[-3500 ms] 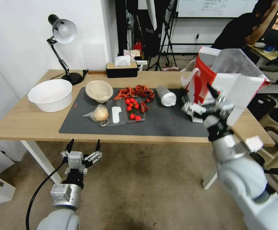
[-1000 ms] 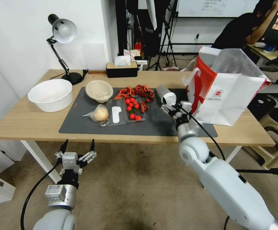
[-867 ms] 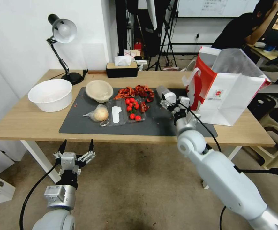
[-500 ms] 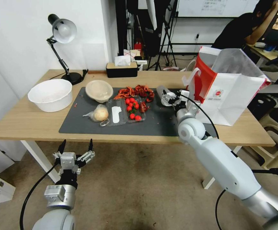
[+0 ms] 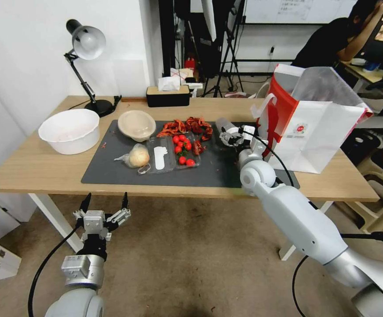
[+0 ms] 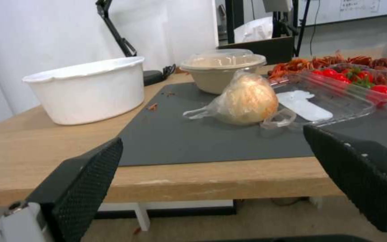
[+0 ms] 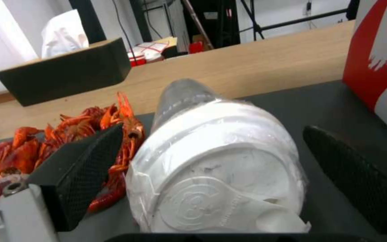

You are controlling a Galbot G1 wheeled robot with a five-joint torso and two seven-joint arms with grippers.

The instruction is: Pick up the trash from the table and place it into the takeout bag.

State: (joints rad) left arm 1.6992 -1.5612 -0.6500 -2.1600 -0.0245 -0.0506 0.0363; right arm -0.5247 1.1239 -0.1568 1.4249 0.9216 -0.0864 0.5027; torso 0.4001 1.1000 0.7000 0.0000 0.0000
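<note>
Head view: my right gripper (image 5: pixel 231 137) is out over the dark grey mat (image 5: pixel 112 171) on the table (image 5: pixel 24 169), right at the clear white-lidded cup (image 5: pixel 224 126), which lies on its side on the mat just left of the takeout bag (image 5: pixel 314 132). Right wrist view has the cup (image 7: pixel 216 161) lid-end toward the camera, between the two black fingers (image 7: pixel 81 174). Fingers spread wide, one on each side of the lid, gaps showing on both sides, so nothing gripped. Red crawfish shells (image 7: pixel 68 141) lie on the mat just beside the cup; the bag's red and white side (image 7: pixel 381 67) stands close on the other side. Bag is upright at the right end of the table, mouth open, silvery lining visible.

My left gripper (image 5: pixel 104 207) is held level in front of the table's front edge, a little higher than the table top, over the floor, fingers apart, holding nothing. Left wrist view looks across the table edge at the clear bag with round bun (image 6: pixel 245 101) on the mat, touching a clear plastic tray (image 6: pixel 332 97) with red tomatoes in it. Beige paper bowl (image 6: pixel 222 70), clear lid on, sits behind the bun. White tub (image 6: pixel 88 89) stands on bare wood beside the mat. Desk lamp (image 5: pixel 85 44) and black tissue box (image 5: pixel 168 96) at the table's far edge.
</note>
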